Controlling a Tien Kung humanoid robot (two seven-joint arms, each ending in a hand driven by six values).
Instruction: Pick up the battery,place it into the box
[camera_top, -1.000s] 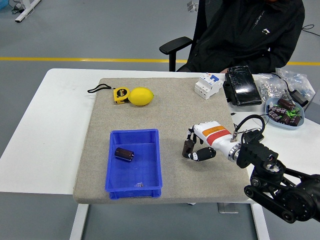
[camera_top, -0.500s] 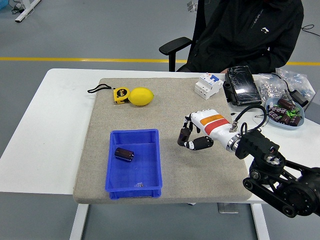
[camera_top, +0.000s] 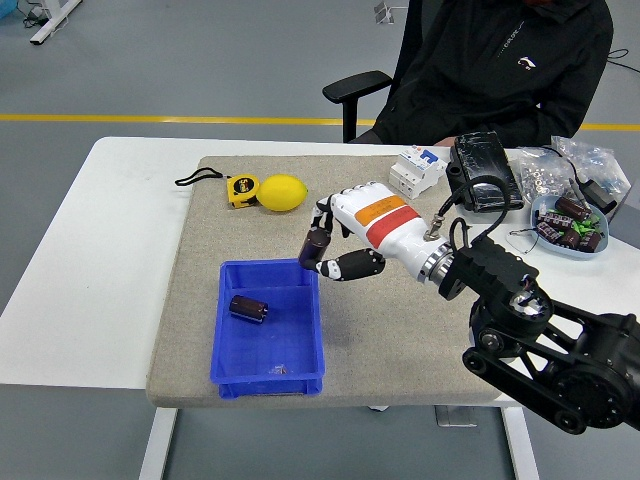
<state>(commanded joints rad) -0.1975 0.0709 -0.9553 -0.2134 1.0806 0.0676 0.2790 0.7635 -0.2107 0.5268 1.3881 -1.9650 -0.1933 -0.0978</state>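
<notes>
A dark cylindrical battery (camera_top: 317, 243) sat pinched in the right hand (camera_top: 345, 240), fingers curled around it, held at frame center just above the upper right corner of the blue box (camera_top: 299, 352). A second dark battery (camera_top: 248, 308) lay on its side inside the box, left-center. A yellow lemon (camera_top: 283, 193) and tape measure (camera_top: 240, 189) sat upper left on the grey mat (camera_top: 400, 330).

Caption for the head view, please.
Right hand carries a battery toward the blue box, which already holds one.
</notes>
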